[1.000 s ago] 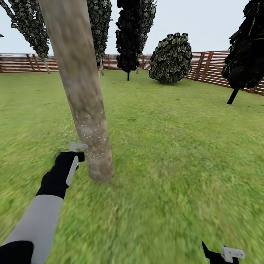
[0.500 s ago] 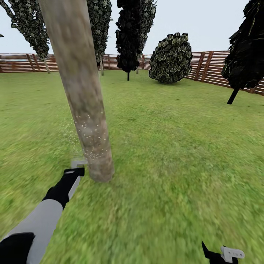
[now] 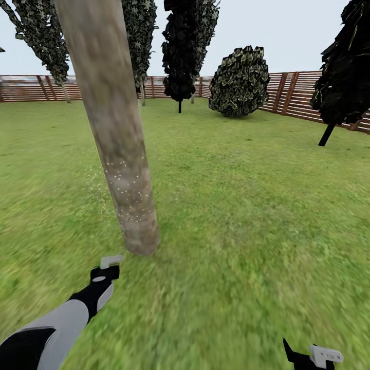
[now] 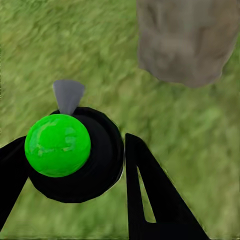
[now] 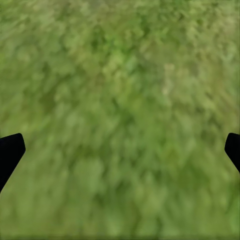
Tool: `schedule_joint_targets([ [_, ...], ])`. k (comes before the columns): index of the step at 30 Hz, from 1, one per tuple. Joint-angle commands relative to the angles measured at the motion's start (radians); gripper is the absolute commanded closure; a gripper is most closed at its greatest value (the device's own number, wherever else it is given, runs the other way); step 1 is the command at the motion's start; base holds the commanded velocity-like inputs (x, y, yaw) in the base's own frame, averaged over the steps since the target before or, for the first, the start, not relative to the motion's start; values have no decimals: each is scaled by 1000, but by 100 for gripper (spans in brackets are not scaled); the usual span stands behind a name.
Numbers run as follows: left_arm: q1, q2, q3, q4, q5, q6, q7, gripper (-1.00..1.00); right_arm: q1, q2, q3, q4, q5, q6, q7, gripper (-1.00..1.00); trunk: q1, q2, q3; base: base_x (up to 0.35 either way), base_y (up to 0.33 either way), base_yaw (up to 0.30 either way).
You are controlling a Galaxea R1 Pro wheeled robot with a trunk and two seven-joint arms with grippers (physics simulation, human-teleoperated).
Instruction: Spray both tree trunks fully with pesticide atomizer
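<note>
Low at the seven o'clock corner of the head view, the left gripper (image 3: 109, 266) hangs over the grass (image 3: 231, 216) close to the foot of a thick grey-brown tree trunk (image 3: 115, 133), its pale tip pointing toward the bark. White specks of pesticide (image 3: 126, 190) dot the lower trunk, with a fainter scatter over the lawn at its nine o'clock side. Seen from the left wrist, the black fingers (image 4: 155, 200) pinch the pesticide atomizer (image 4: 70, 150), a black body topped with a bright green ball and a grey nozzle, above the turf with the trunk base (image 4: 187, 40) just beyond. At five o'clock in the head view sits the right gripper (image 3: 313, 355); its wrist camera shows the two black fingertips (image 5: 10, 150) spread wide over bare grass. A brown slatted fence (image 3: 298, 92), a round bush (image 3: 239, 82) and dark trees (image 3: 180, 51) line the far lawn.
</note>
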Motion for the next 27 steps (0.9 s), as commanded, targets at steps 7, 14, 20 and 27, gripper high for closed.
schedule_joint_targets([
  [7,14,-4,-3,-4,-2,0,0,100,0,0,0,0,-1,0,1,-100,0,0,0,84,-98,0],
  [14,14,-6,-3,-6,-2,4,7,100,0,0,0,0,-1,0,3,-100,0,0,0,145,-235,0],
  [20,14,-13,-2,-6,-2,5,6,100,0,0,0,-1,-1,0,3,-100,0,0,0,10,-271,74],
  [27,14,-14,-1,-6,-2,5,6,100,0,-1,0,-1,-1,0,3,-100,0,0,0,0,-273,141],
])
